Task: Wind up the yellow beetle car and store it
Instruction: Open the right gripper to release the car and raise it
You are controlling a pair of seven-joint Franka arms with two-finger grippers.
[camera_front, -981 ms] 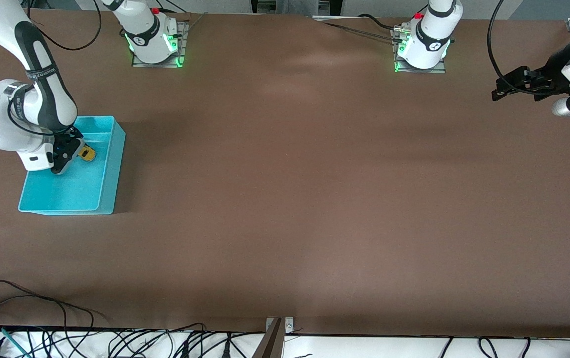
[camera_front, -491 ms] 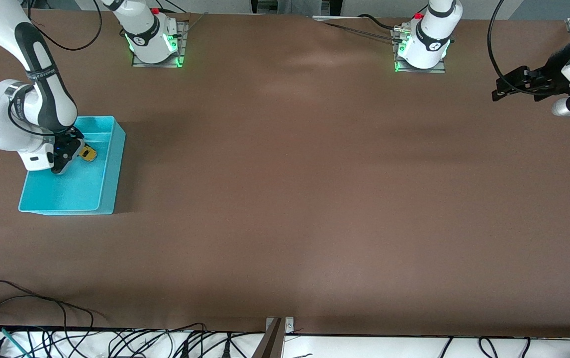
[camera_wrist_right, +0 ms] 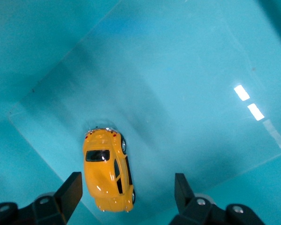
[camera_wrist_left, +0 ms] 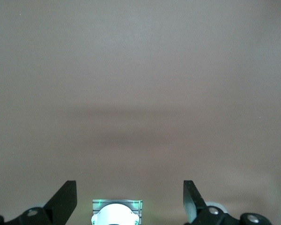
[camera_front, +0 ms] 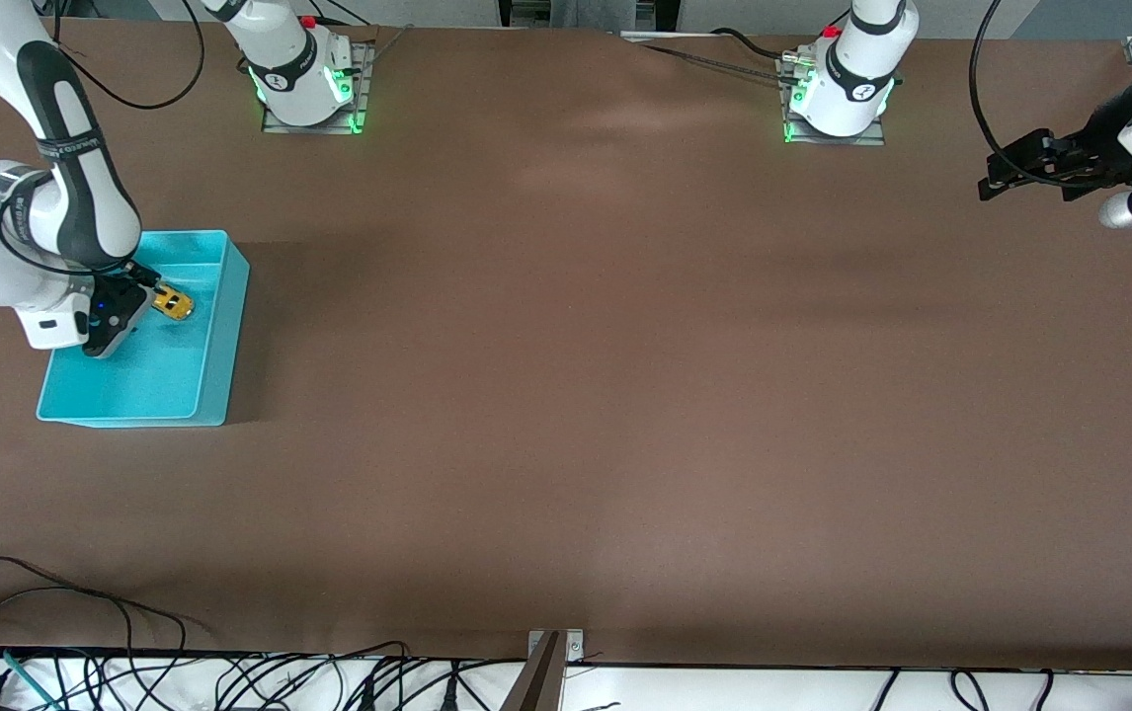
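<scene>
The yellow beetle car [camera_front: 173,303] lies on the floor of the turquoise bin [camera_front: 215,395], near the bin's edge farther from the front camera. It also shows in the right wrist view [camera_wrist_right: 107,169], free on the bin floor. My right gripper [camera_front: 117,321] is open over the bin, just above the car, and holds nothing; in the right wrist view [camera_wrist_right: 126,193] the car lies off-centre between the spread fingertips. My left gripper [camera_front: 996,176] is open and empty, up over the left arm's end of the table, and waits; it also shows in the left wrist view [camera_wrist_left: 129,198].
The bin stands at the right arm's end of the table. Both arm bases [camera_front: 307,74] [camera_front: 841,89] stand along the table's edge farthest from the front camera. Cables [camera_front: 131,671] lie along the edge nearest that camera.
My right gripper has risen and drawn back a little from the car, which stays in the bin. The left arm has not moved.
</scene>
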